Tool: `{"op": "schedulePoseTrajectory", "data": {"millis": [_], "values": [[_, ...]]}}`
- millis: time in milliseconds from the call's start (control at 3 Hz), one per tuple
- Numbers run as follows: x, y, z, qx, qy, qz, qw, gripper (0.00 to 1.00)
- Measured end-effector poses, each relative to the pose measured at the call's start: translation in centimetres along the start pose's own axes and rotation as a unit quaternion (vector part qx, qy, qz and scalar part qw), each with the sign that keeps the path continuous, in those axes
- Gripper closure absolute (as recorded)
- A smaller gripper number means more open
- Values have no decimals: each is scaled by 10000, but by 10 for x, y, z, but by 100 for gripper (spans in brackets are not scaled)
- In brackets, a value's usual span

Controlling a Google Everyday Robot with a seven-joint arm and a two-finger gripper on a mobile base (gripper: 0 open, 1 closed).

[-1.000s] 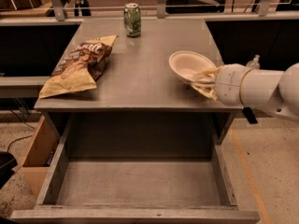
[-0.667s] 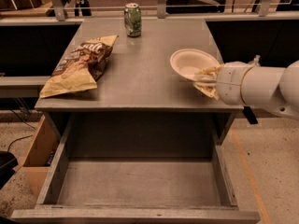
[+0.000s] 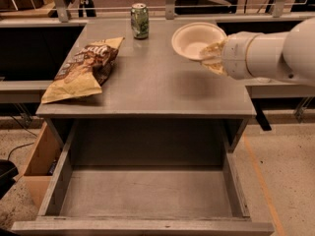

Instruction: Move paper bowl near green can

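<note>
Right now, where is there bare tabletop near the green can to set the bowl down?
The gripper holds the paper bowl right of the green can. Bare tabletop lies between them and in front of the can, out to the front edge. It is crowded only at left, where the chip bag lies.

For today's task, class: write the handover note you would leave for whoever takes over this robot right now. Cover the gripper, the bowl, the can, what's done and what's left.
The gripper is over the right side of the table, jaws shut on the paper bowl at its rim.
The paper bowl is held tilted above the table top, right of the green can, with a gap between them.
The green can stands upright at the back edge.
Done: bowl grasped and lifted.
Left: carry it left, set it down close to the can, release.
</note>
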State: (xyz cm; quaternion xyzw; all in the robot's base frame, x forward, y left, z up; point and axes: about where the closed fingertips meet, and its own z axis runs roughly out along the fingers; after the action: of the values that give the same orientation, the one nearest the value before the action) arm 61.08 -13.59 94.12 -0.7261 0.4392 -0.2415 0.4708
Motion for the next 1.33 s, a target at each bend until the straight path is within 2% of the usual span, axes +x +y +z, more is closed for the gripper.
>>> {"op": "schedulePoseTrajectory", "data": {"millis": [333, 667, 1000, 1333], "values": [[9, -40, 50, 48, -517, -731, 9960, 100], [17, -58, 93, -69, -942, -979, 9907, 100], [22, -89, 84, 169, -901, -1026, 9905, 100], [23, -89, 83, 174, -896, -1025, 9905, 100]]}}
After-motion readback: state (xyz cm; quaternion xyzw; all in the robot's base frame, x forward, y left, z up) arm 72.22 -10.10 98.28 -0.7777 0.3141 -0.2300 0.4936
